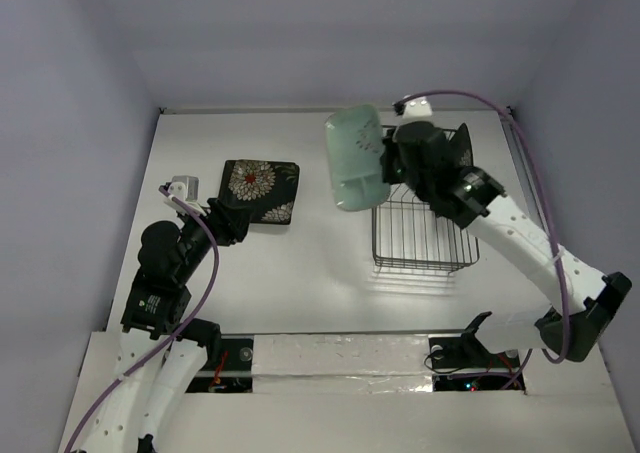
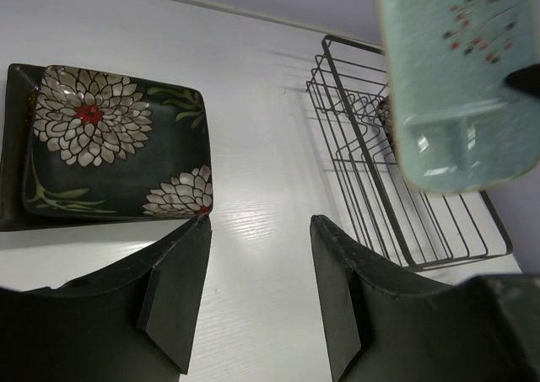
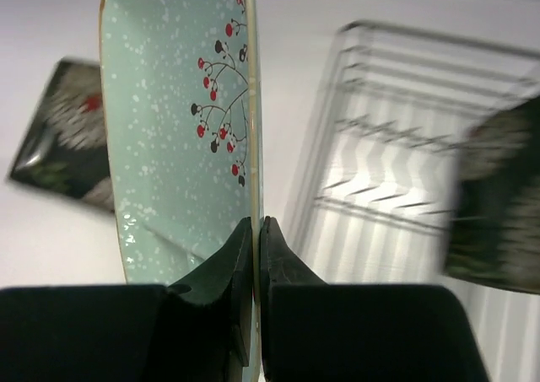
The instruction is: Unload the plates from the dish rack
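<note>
Top external: my right jaws clamped on mint-green plate (image 1: 354, 159) rim, over dish rack (image 1: 425, 243) left edge; my left jaws spread, empty, well left of it.

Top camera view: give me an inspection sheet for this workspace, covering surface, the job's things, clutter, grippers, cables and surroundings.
Surface: white table, glare near the rack.
Job's things: pale mint-green oblong plate held up on edge beside the dark wire dish rack; black square flowered plate lies stacked on another dark plate; further dark flowered plate, blurred, at the rack.
Clutter: nothing seen.
Grippers: right gripper shut on the mint plate's rim; left gripper open, empty, near the stack.
Cables: purple cable on the left arm, another on the right.
Surroundings: pale walls enclose the table.
</note>
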`<action>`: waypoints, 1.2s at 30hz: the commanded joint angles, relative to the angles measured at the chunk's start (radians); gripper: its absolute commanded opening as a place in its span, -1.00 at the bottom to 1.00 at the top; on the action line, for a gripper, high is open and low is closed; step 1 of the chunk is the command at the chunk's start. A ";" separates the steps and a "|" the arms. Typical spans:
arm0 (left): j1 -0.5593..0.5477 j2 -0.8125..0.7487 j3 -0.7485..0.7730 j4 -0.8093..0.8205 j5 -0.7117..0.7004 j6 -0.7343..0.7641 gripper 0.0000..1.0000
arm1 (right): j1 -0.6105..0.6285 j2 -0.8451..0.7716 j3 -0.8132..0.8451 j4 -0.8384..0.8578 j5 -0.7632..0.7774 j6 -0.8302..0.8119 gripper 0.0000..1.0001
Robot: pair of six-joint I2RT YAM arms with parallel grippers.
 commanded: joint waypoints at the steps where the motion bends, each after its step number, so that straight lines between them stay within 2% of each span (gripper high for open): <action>1: 0.005 -0.014 -0.002 0.042 -0.004 0.004 -0.05 | 0.090 0.009 -0.126 0.241 -0.096 0.173 -1.00; 3: 0.005 -0.017 0.000 0.042 -0.007 0.004 -0.05 | 0.125 0.000 -0.203 0.330 -0.161 0.199 -1.00; 4: 0.005 -0.020 -0.002 0.041 -0.010 0.003 -0.05 | 0.154 -0.014 -0.282 0.361 -0.237 0.228 -1.00; 7: 0.005 -0.020 -0.002 0.042 -0.005 0.003 -0.05 | 0.207 -0.015 -0.375 0.479 -0.395 0.268 -1.00; 8: 0.005 -0.020 -0.002 0.042 -0.007 0.004 -0.05 | 0.248 -0.014 -0.417 0.517 -0.408 0.270 -1.00; 12: 0.005 -0.019 0.000 0.044 -0.004 0.004 -0.05 | 0.274 0.052 -0.464 0.572 -0.534 0.230 -1.00; 16: 0.015 -0.017 -0.002 0.041 -0.008 0.003 -0.05 | 0.274 0.126 -0.458 0.577 -0.584 0.174 -1.00; 21: 0.015 -0.017 -0.002 0.042 -0.007 0.003 -0.05 | 0.274 0.259 -0.410 0.514 -0.580 0.101 -1.00; 26: 0.015 -0.013 -0.002 0.042 -0.007 0.003 -0.05 | 0.274 0.322 -0.403 0.504 -0.595 0.037 -1.00; 30: 0.015 -0.011 -0.003 0.045 -0.002 0.004 -0.05 | 0.274 0.383 -0.384 0.447 -0.537 0.025 -1.00; 33: 0.015 -0.010 -0.003 0.044 -0.002 0.004 -0.05 | 0.274 0.434 -0.370 0.393 -0.436 0.031 -0.79; 34: 0.015 -0.010 -0.002 0.042 -0.001 0.004 -0.05 | 0.274 0.442 -0.369 0.381 -0.422 0.031 -0.64; 36: 0.015 -0.010 -0.002 0.042 -0.001 0.004 -0.05 | 0.274 0.458 -0.372 0.358 -0.399 0.026 -0.57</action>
